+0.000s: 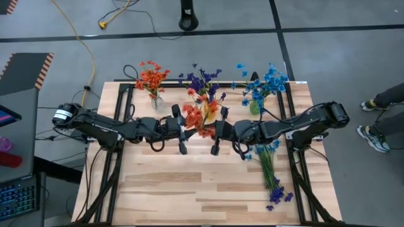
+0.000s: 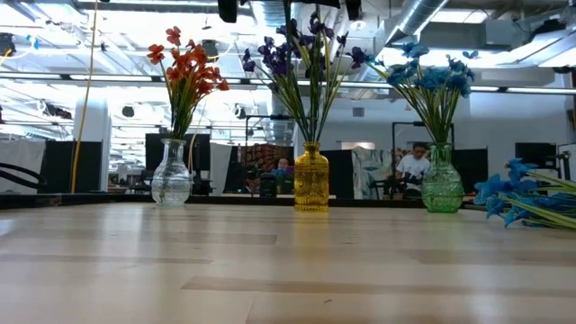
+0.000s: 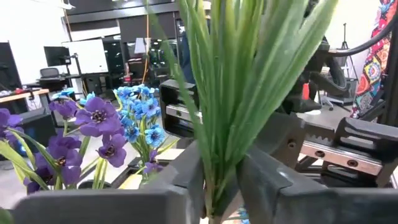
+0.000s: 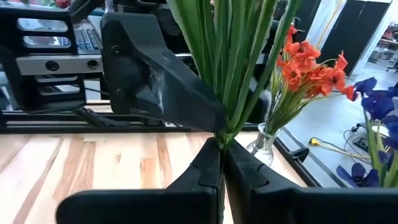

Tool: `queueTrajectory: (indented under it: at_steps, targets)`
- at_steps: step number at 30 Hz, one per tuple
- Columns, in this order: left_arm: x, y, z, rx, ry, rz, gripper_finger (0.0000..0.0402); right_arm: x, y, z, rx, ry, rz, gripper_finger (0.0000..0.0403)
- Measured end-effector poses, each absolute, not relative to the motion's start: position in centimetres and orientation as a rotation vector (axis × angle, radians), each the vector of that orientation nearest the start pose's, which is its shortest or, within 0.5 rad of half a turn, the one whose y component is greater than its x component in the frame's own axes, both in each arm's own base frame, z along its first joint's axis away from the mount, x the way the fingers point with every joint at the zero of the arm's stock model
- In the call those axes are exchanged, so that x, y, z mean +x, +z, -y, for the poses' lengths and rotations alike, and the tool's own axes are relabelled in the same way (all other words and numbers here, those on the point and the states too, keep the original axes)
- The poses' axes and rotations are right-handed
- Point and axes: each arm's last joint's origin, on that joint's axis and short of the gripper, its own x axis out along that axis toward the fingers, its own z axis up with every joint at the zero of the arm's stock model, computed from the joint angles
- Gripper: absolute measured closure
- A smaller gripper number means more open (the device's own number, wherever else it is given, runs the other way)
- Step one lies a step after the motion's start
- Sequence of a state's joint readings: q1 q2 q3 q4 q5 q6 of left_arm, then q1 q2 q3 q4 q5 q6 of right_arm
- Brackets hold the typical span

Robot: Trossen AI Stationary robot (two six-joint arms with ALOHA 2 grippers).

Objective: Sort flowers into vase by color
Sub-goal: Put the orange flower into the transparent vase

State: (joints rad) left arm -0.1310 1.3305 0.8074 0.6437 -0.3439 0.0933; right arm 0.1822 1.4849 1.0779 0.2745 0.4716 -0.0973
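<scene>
A bunch of orange-red flowers (image 1: 201,116) hangs in the air over the middle of the table, held between my left gripper (image 1: 187,129) and my right gripper (image 1: 213,130), which face each other and are both shut on its green stems. Three vases stand in a row by the far edge. The clear vase (image 2: 171,180) holds orange-red sprigs, the yellow vase (image 2: 311,180) purple ones, and the green vase (image 2: 441,184) blue ones. Nothing of the held bunch's lower end shows. My left gripper (image 3: 217,186) pinches the bundled green stems (image 3: 214,155) between its two fingers, coming level from the table's left, across the stems. The stems fan out upward from the fingers, and the bunch is lifted clear. My right gripper (image 4: 221,155) pinches the same stems (image 4: 227,121) between its two fingers, level from the table's right and across them, close beside the left gripper's fingers (image 4: 161,87). The stems stand upright above the hold.
Several blue and purple sprigs (image 1: 271,173) lie on the table's right side, blue blossoms toward the far edge and purple ones toward the near edge, and show as loose sprigs (image 2: 526,200) in the low view. A person's shoes (image 1: 377,137) stand right of the table. Bare wood (image 1: 164,189) spans the near half.
</scene>
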Motion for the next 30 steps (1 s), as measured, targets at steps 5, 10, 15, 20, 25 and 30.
queueTrajectory:
  at_steps: [5, 10, 15, 20, 25, 30]
  targets:
    - [29.3, 30.1, 2.5, 0.065, 0.23, 0.107, 0.0386, 33.6, 31.2, -4.7, -0.136, -0.288, -0.139, 0.0368]
    - [29.3, 30.1, 2.5, 0.065, 0.231, 0.108, 0.039, 33.6, 31.3, -4.8, -0.121, -0.288, -0.135, 0.036]
    - [29.2, 30.2, 2.5, 0.065, 0.231, 0.108, 0.0391, 33.6, 31.3, -4.7, -0.12, -0.289, -0.133, 0.0338]
    - [29.1, 30.3, 2.4, 0.082, 0.253, 0.107, 0.0394, 33.6, 31.3, -4.3, -0.119, -0.299, -0.134, 0.03]
    - [28.0, 31.1, 2.1, 0.112, 0.389, 0.087, 0.0395, 33.6, 31.2, -4.1, -0.121, -0.308, -0.141, 0.0238]
    - [25.6, 32.5, 2.0, 0.163, 0.482, 0.033, 0.0399, 33.6, 31.1, -4.0, -0.127, -0.354, -0.149, 0.0191]
